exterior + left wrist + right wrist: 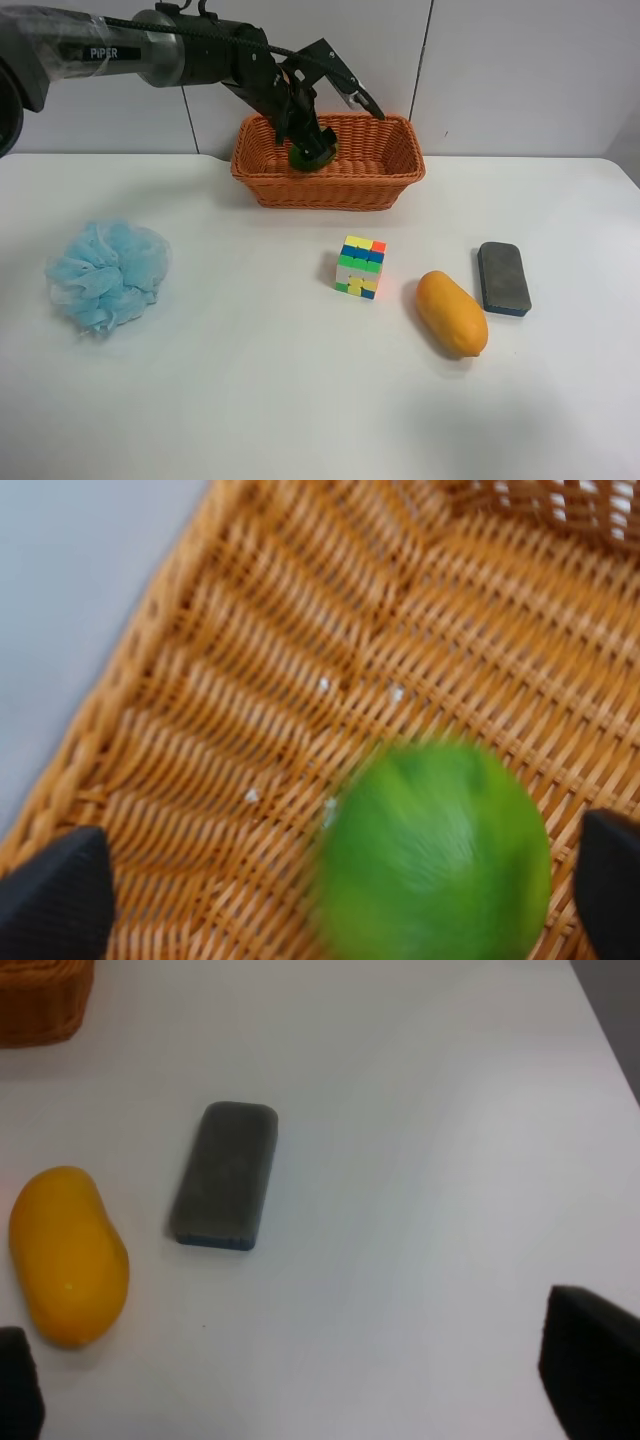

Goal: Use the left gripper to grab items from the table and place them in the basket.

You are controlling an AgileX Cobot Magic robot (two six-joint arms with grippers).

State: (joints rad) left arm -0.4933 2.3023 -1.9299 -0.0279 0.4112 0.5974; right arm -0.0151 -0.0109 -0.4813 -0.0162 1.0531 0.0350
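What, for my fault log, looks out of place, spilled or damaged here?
Nothing stands out. The green fruit is in the basket; the cube, puff, orange fruit and block lie apart on the table.

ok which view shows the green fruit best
The left wrist view: the green fruit fills much of the frame, close up though blurred, against the basket weave. The exterior high view shows only a small green patch under the left claw. The right wrist view misses it entirely.
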